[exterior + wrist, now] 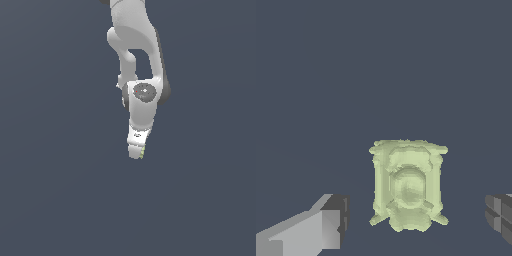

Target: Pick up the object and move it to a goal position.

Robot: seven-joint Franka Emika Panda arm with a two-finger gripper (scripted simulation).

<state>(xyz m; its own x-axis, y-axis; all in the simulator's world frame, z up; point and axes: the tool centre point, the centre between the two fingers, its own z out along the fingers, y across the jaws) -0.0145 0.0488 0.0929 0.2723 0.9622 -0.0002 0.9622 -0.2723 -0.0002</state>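
Seen from the exterior view, the white arm (140, 65) hangs down from the top of the frame over a plain dark grey-blue surface (50, 190), its fingers (135, 154) pointing downward near the middle of the scene. Only a thin pale yellow-green sliver of the object (143, 151) peeks out on the exterior view's right side of the fingertips; the rest is hidden behind them. Then in the wrist view, the object (407, 186) shows fully, blocky and bumpy with ridged edges, lying on the surface between the two fingers (336, 220), which stand wide apart, neither touching it.
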